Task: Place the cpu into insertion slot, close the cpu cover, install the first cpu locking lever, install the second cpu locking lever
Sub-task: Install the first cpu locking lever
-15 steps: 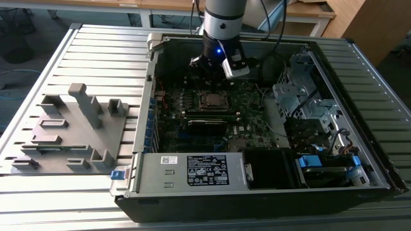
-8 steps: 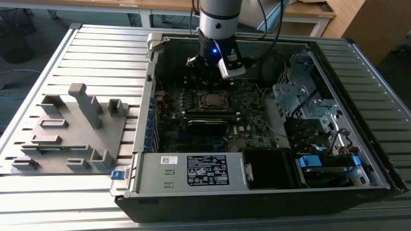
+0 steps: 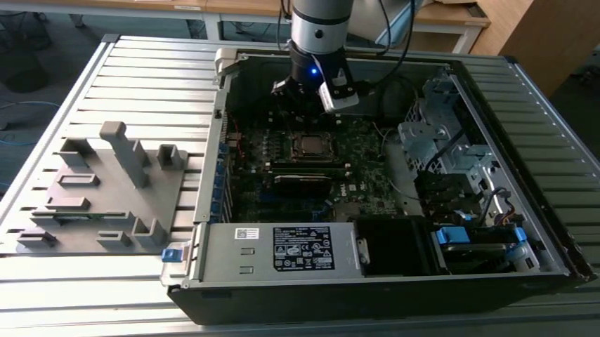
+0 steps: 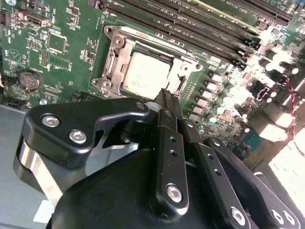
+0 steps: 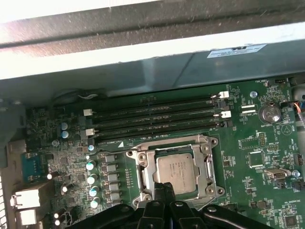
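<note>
Gripper (image 5: pixel 165 187) clenched empty, its tips hiding one edge of the cpu cover (image 5: pixel 208 165); cpu (image 5: pixel 176 172) seated inside

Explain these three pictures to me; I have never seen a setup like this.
The machine is a single robot arm ending in a two-fingered claw. The exterior view comes from a camera off the arm: it shows an opened computer case lying on a slatted metal table, with a grey fixture at the exterior view's left. Both wrist views come from cameras riding on the arm, looking past the claw at the green motherboard. There the cpu, a small silver square, sits in place, with the cpu cover, a thin metal frame, lying flat around it. The claw is shut, holds nothing, and hangs close by the cpu's edge.
</note>
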Tool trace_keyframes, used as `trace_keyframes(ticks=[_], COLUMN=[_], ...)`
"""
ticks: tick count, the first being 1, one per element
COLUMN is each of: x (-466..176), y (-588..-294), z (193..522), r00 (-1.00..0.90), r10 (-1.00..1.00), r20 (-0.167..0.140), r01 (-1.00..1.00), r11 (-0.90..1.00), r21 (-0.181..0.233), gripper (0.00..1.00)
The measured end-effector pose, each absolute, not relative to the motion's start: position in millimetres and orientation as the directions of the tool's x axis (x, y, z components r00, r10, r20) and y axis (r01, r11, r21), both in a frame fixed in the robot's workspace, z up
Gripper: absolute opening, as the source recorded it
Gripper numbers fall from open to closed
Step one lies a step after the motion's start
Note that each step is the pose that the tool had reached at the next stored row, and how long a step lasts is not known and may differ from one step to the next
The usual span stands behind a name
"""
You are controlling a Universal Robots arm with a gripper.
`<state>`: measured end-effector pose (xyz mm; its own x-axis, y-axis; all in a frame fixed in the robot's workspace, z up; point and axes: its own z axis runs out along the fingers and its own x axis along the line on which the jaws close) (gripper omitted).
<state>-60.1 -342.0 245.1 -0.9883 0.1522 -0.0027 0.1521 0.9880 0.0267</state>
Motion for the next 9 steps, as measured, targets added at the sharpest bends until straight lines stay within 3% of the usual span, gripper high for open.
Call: trace_keyframes(ticks=[9], x=[-60.0], y=[-341.9], z=[251.6], r00=[-0.988], r10=[0.152], r20=[-0.003], r01=[0.152], r11=[0.988], r21=[0.027], gripper=[0.10])
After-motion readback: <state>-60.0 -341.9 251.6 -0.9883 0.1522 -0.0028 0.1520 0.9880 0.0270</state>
